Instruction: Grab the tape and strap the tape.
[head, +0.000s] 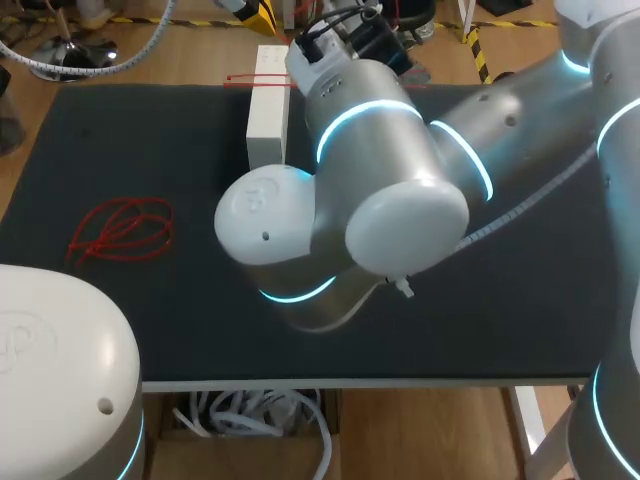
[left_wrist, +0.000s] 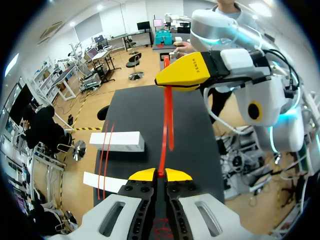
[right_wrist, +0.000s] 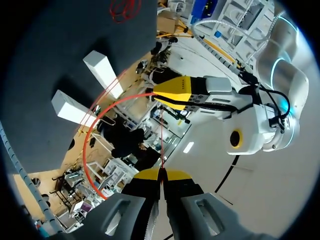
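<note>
**Both end effectors clamped on one red tape above the desk**

In the head view the right arm comes in from 3 o'clock and reaches across the middle of the dark desk. It covers the right end effector there. The left arm shows as a white housing at 7 o'clock and the yellow tip of its end effector at the top edge. A white block lies toward 12 o'clock near the far edge, with a thin red line crossing its far end, probably part of the tape. A loose red coil rests on the desk at 9 o'clock, well apart from the block.

In the left wrist view the left end effector has its yellow tips pressed together on the red tape. The tape runs straight ahead from those tips to the right end effector, which faces it above the desk and is likewise closed on the strand. Beside the left end effector, two white blocks lie on the desk near its edge, with red strands passing over them.

In the right wrist view the right end effector pinches a thin run of the tape with no gap between its tips. Ahead of it the left end effector holds the same tape. From there the tape sweeps out in a wide loop that appears to pass round both blocks.
</note>
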